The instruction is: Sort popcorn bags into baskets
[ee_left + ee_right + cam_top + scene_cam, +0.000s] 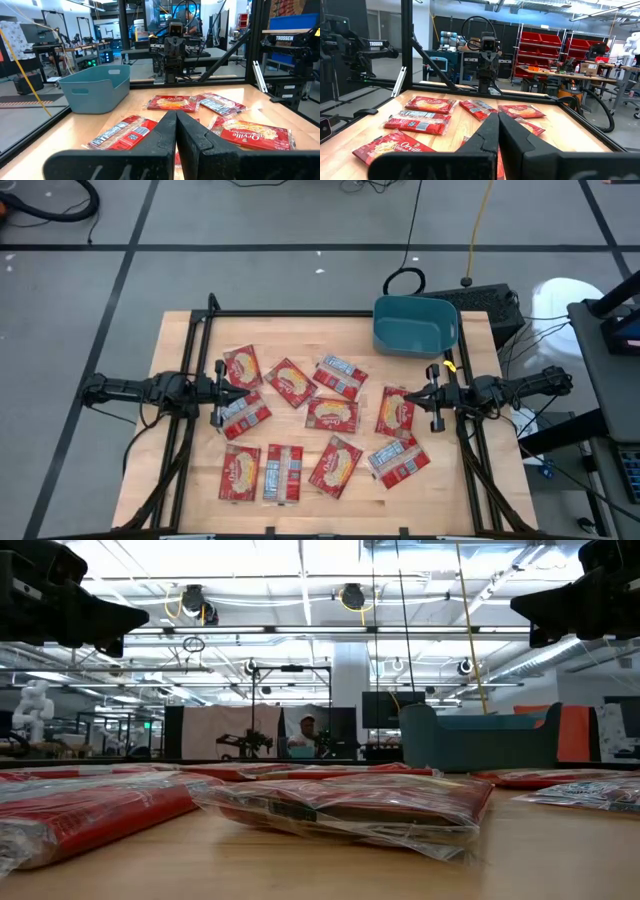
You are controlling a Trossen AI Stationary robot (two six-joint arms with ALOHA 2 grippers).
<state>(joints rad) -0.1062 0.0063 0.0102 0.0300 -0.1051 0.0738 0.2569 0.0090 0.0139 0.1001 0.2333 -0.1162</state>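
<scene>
At the table's three o'clock edge, the right gripper [433,392], shut and empty, is nearest a popcorn bag [396,411] lying at its nine o'clock, long axis toward twelve, below the basket [415,326]; the left gripper [243,391] is also shut and empty.

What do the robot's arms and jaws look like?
Both arms are black and bumpy, made of jointed pieces. The left gripper and the right gripper each end in two flat, wedge-shaped black fingers tapering to a point. Thin black cables run along the arms. The frame rail beside the right arm has a small yellow tag.
</scene>
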